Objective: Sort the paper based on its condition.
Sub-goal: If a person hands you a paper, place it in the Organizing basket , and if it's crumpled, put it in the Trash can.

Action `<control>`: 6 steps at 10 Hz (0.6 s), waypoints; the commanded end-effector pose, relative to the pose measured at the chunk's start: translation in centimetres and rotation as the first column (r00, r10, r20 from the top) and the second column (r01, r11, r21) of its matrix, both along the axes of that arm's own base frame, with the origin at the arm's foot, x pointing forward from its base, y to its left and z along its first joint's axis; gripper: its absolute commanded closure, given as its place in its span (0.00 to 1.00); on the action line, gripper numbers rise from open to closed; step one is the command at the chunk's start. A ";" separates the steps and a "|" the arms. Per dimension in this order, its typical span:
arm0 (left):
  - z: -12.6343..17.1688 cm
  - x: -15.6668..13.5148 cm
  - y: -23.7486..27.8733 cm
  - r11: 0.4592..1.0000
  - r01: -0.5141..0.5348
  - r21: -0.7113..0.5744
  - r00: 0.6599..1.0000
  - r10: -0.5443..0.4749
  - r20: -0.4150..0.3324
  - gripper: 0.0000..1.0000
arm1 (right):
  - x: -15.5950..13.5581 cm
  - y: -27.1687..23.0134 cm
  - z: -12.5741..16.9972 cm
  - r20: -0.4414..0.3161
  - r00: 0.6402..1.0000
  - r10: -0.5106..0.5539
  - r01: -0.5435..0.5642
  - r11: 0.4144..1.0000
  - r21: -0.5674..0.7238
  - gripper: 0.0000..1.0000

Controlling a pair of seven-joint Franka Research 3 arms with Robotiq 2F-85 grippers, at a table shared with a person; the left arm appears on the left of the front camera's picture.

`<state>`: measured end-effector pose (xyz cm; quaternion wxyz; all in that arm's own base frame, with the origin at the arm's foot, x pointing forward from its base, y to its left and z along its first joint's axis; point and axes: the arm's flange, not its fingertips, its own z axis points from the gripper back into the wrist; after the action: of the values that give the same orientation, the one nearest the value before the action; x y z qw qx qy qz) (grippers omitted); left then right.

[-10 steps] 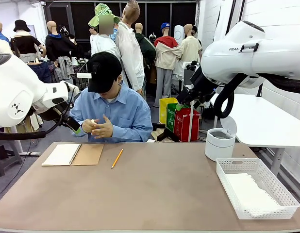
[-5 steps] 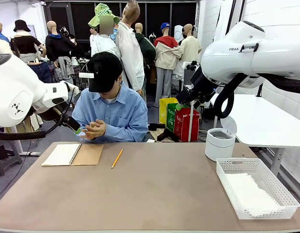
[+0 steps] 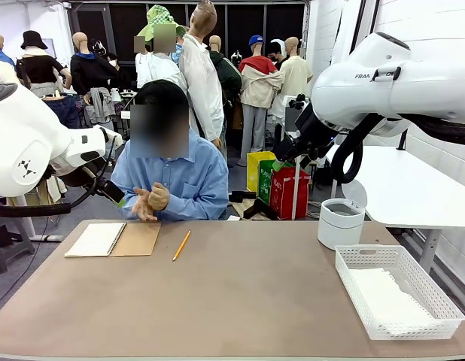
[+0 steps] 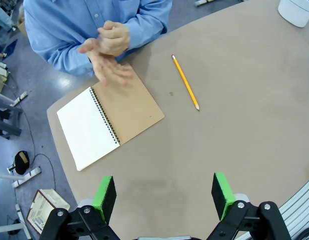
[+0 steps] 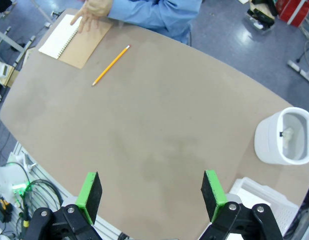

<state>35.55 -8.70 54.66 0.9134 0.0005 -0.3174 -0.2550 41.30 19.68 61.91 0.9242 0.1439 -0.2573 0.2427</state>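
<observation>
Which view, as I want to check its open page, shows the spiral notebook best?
The left wrist view: the spiral notebook lies large, seen from above, white page and brown cover clear. The front view foreshortens it; the right wrist view shows it small, a hand partly covering it.

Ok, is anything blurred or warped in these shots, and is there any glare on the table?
Left wrist view: the person's hands are smeared by motion, while the yellow wooden pencil and the open spiral-bound notebook are sharp. Right wrist view: wide-angle bowing curves the brown table at its edge. Front view: even light, no glare on that table.
</observation>
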 end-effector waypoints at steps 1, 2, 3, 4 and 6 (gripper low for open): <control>0.0 0.0 0.1 1.000 -0.002 -0.002 1.000 0.002 0.000 0.00 | 0.0 0.0 0.0 -0.003 1.000 0.001 -0.001 1.000 -0.002 0.00; 0.0 0.0 0.1 1.000 -0.002 -0.002 1.000 0.002 0.000 0.00 | 0.0 0.0 0.0 -0.003 1.000 0.001 -0.001 1.000 -0.002 0.00; 0.0 0.0 0.1 1.000 -0.002 -0.002 1.000 0.002 0.000 0.00 | 0.0 0.0 0.0 -0.003 1.000 0.001 -0.001 1.000 -0.002 0.00; 0.0 0.0 0.1 1.000 -0.002 -0.002 1.000 0.002 0.000 0.00 | 0.0 0.0 0.0 -0.003 1.000 0.001 -0.001 1.000 -0.002 0.00; 0.0 0.0 0.1 1.000 -0.002 -0.002 1.000 0.002 0.000 0.00 | 0.0 0.0 0.0 -0.003 1.000 0.001 -0.001 1.000 -0.002 0.00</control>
<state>35.55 -8.70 54.66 0.9134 0.0005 -0.3174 -0.2550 41.30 19.68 61.91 0.9242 0.1439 -0.2573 0.2427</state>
